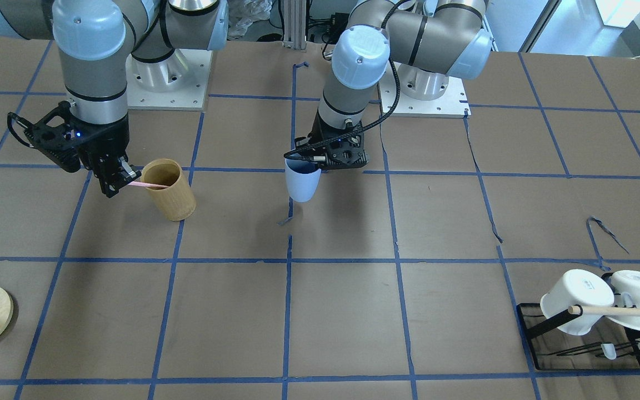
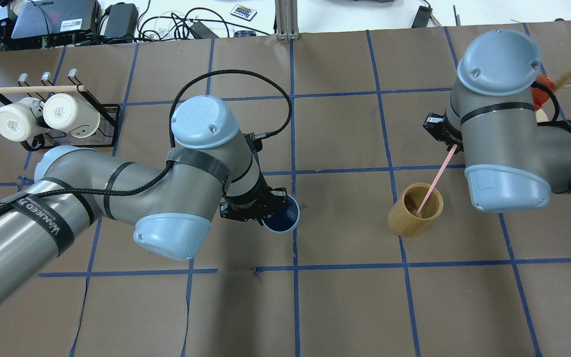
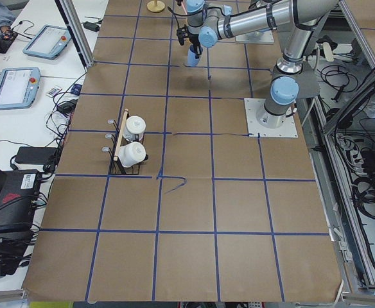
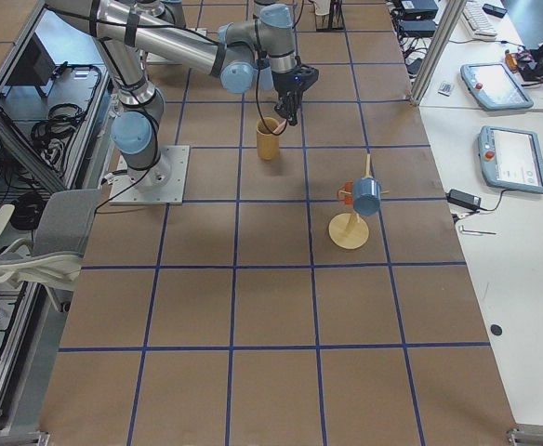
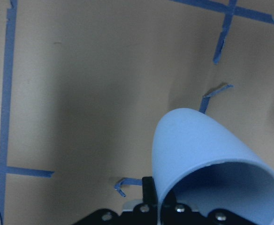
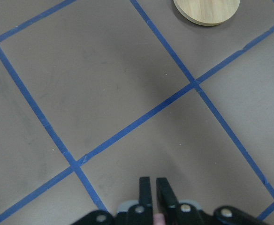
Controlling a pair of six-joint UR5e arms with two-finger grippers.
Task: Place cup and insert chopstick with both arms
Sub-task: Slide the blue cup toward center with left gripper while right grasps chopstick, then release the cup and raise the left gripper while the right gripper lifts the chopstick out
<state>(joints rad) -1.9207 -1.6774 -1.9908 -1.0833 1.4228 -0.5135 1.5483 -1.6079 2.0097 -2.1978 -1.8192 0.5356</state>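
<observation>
**Light blue plastic cup (image 1: 302, 186) pinched at the rim, chopstick tip in the holder**

The cup hangs directly below the left pincer (image 1: 313, 163), mouth up and slightly tilted. Its base is well clear of the brown paper-covered table (image 1: 342, 311). The left pincer is clamped on the cup's wall, apparently one finger inside the rim and one outside.

The cup looks light, smooth and thin-walled, so it would probably flex or slip under a hard squeeze. The rim is the sensible place to hold it.

The right pincer (image 1: 121, 179) is closed on the upper end of the thin pink chopstick (image 1: 148, 185). The chopstick slants away from the fingers into the mouth of the tan bamboo cylinder holder (image 1: 171, 191) just beside them. It is stiff and light, and likely to pivot in the grip.
</observation>
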